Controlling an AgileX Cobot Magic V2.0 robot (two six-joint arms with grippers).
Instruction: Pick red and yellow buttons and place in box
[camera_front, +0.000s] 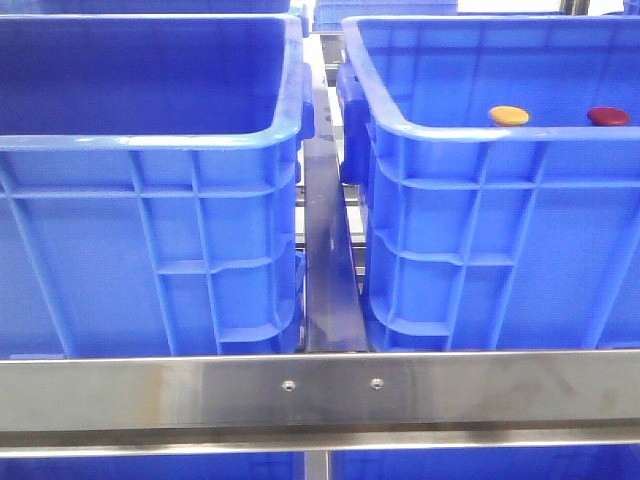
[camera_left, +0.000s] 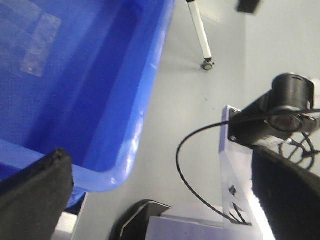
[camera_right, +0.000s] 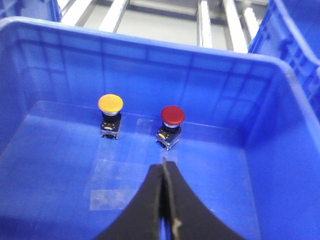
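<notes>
Seemingly nothing is done yet: both buttons remain unpicked. My right claw (camera_right: 164, 172) hangs pressed shut and empty above the right crate (camera_right: 260, 130), where the yellow button (camera_right: 110, 104) and red button (camera_right: 173, 115) stand side by side. My left claw (camera_left: 160, 200) gapes wide, empty, beside the bare left crate (camera_front: 150, 140).

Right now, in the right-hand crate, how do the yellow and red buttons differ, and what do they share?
Colour: the yellow button has a yellow-orange cap, the red button a dark red one. Position: in the front view the yellow button sits left of the red button. In the right wrist view, the red one lies closer to the shut right claw. Both stand upright, domed caps on small dark bases, on the crate floor.
</notes>
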